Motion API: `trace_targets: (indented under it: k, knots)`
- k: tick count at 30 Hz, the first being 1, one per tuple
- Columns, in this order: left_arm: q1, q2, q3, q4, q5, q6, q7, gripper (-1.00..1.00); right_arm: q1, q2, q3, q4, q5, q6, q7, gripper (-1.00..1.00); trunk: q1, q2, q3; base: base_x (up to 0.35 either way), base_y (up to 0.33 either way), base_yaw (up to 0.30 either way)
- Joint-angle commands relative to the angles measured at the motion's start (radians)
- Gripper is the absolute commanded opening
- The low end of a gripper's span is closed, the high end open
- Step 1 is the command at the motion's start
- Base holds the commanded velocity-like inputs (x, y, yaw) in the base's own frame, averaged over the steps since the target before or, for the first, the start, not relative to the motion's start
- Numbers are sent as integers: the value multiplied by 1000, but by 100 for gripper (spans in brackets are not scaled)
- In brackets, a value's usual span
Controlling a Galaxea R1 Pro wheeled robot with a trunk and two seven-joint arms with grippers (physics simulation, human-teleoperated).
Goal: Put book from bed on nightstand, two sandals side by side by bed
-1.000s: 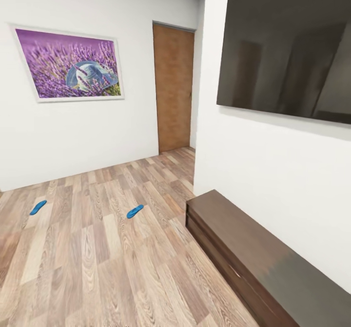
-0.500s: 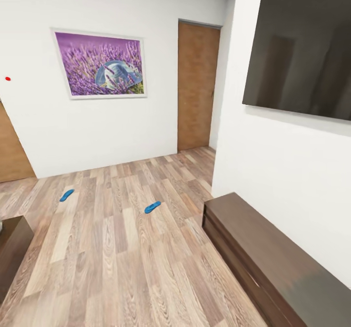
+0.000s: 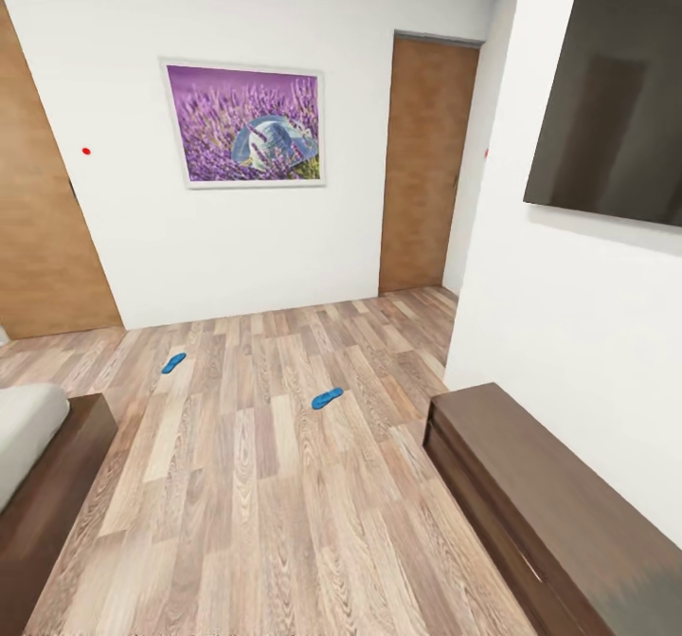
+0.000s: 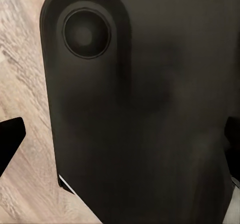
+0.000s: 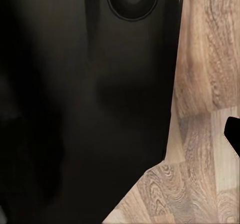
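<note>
Robot in transit, sandal step not begun. Two sandals lie well apart on floor: one (image 3: 327, 397) nearer bench (image 3: 530, 494), other (image 3: 173, 363) beyond bed (image 3: 47, 484) corner. Finger state: cannot tell. Next: drive closer, reach down.

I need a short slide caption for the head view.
Two blue sandals lie apart on the wood floor, between bed corner and bench.

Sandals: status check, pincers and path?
Pincer states unreadable in the wrist views. Two sandals apart on the floor, one farther left, one mid-room. Bed corner at left. Bench at right, off the path.
</note>
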Motion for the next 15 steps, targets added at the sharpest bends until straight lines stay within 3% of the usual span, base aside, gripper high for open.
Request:
trace_targets:
  k: [1, 6, 15]
  knots:
    - [0, 0, 0, -1, 0, -5, 0, 100, 0, 0, 0, 0, 0, 0, 0, 100, 0, 0, -1, 0, 0, 103]
    - [0, 7, 3, -66, -2, -98, 0, 100, 0, -1, -1, 0, 1, -1, 0, 100, 0, 0, -2, 0, 0, 32]
    - [0, 8, 3, -83, -3, -135, 0, 100, 0, -1, -3, -1, 1, -2, 0, 100, 0, 0, -2, 60, 0, 3]
